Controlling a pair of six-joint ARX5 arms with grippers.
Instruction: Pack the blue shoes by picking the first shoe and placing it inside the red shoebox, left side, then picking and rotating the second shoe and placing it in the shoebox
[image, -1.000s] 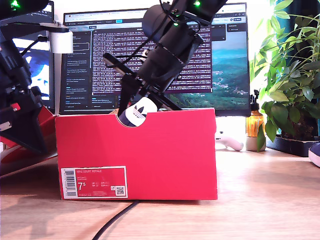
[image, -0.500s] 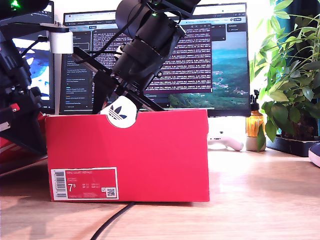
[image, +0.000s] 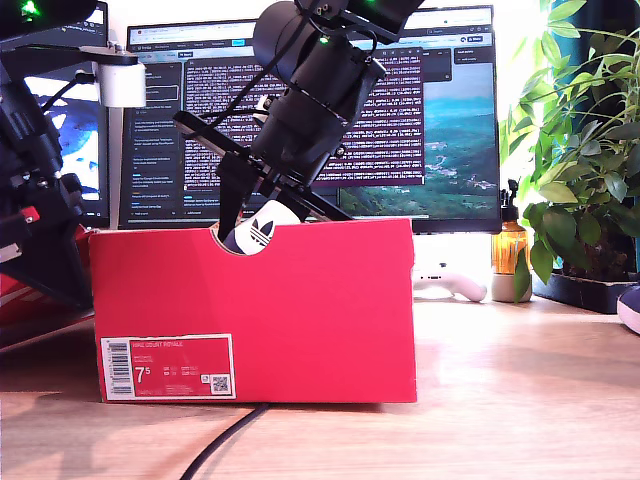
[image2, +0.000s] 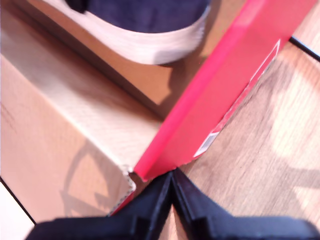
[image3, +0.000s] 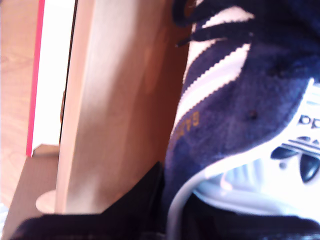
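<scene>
**Blue shoe at the box notch**

My second gripper (image: 262, 205) has its jaws clamped on a blue shoe (image3: 240, 100) at the notch of the red shoebox (image: 320, 300). My first gripper (image2: 172, 192) has its jaws closed and empty, at the box corner above the bench (image: 520, 380). No other blue shoe shows inside.

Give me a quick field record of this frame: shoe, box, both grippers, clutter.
shoe: blue shoe heel-up in the box notch, white trefoil tab showing
box: red shoebox on the wooden desk, size label facing the exterior camera
second gripper: my second gripper shut on the blue shoe, lowering it into the box
first gripper: my first gripper shut, empty, at a box corner
inside box: part of a shoe sole visible
background: monitor, plant, cable under the box
</scene>
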